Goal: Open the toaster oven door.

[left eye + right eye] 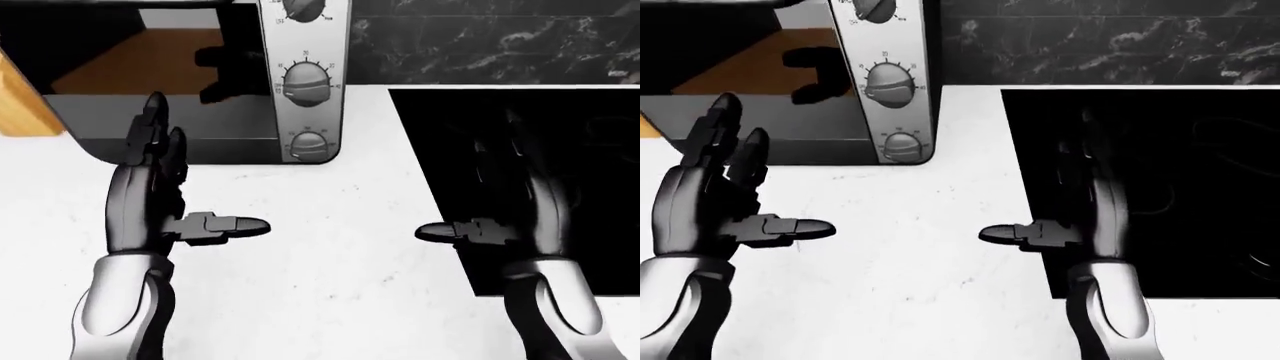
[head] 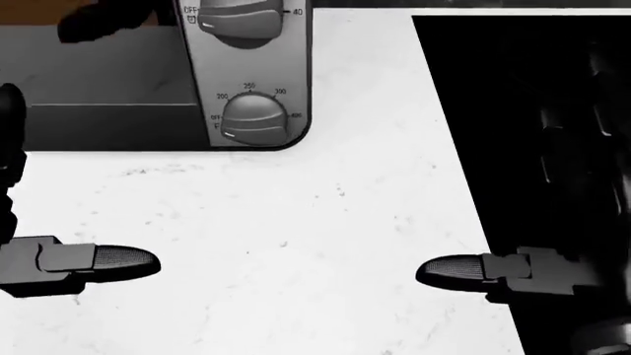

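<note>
My left robot hand (image 1: 150,202) and right robot hand (image 1: 520,217) are both spread loose, gripping nothing, thumbs pointing at each other over a wide bare stretch of white table (image 1: 330,262). The toaster oven (image 1: 200,82) sits at the table's far left edge, cut off at the top, door (image 1: 150,75) looks shut; I count three knobs (image 1: 310,82). My right fingers blur into the black cooktop (image 1: 560,150).

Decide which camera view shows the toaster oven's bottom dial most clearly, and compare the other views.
The head view: the bottom dial fills more of the picture, and its numbers 200 to 400 and the OFF mark can be read. The left-eye and right-eye views show the same dial small, its scale unreadable, with more dials above it.
</note>
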